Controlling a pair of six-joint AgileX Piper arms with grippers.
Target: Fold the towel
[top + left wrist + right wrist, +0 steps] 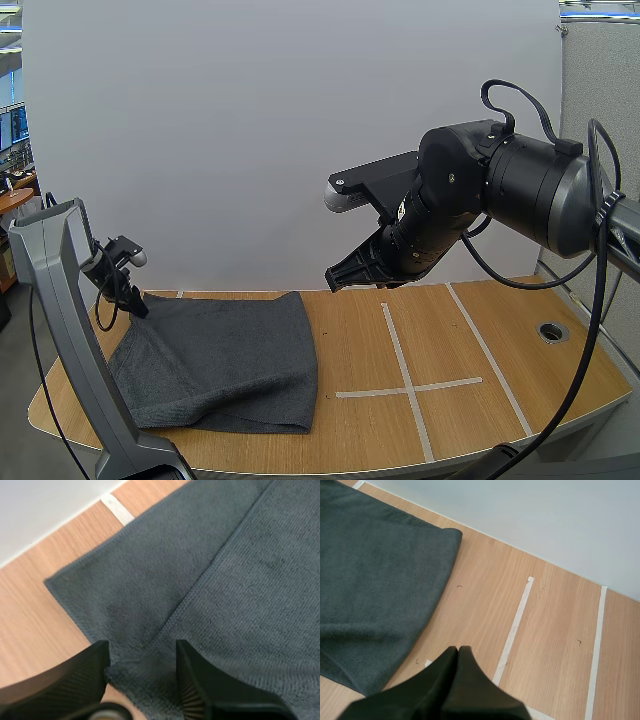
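A dark grey towel (225,365) lies folded over on the left part of the wooden table (520,400), its folded edge toward the middle. My left gripper (135,303) is low at the towel's far left corner. In the left wrist view its fingers (200,680) stand apart, open, over the towel (240,580), where an upper layer's hem runs across a lower layer; a small fold of the corner lies between the tips. My right gripper (342,275) hangs above the table's middle, right of the towel. It is shut on nothing, a single dark wedge (457,656) beside the towel (370,590).
White tape lines (405,385) form a cross on the table's right half, with another strip slanting farther right. A round cable hole (552,331) sits near the right edge. A plain white wall stands behind the table.
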